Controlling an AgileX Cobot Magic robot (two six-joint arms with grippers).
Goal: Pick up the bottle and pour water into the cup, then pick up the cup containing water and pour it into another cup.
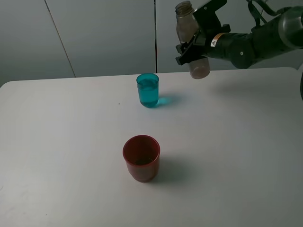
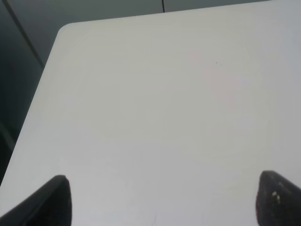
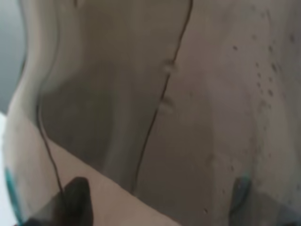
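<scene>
Smoky grey-brown plastic bottle [image 1: 183, 23] held aloft by the right gripper [image 1: 193, 41] over the far side of a white table [image 1: 246, 142].

The black jaws are pinched on the bottle's mid-section, and it hangs clear of the tabletop, close to upright, with its threaded neck open and uppermost. In the right wrist view its translucent wall fills the frame, with the two dark fingertips [image 3: 77, 197] pressed against it. The teal-blue cup [image 1: 148, 90] stands upright on the table below and to the left of the bottle, apart from it, and seems to hold some liquid. The dark red cup [image 1: 141, 158] stands upright nearer the camera, well apart from the teal one. The left gripper [image 2: 167, 202] – seen only from its own wrist camera – hovers with its jaws spread wide, gripping nothing, over bare tabletop (a table corner shows beyond).
</scene>
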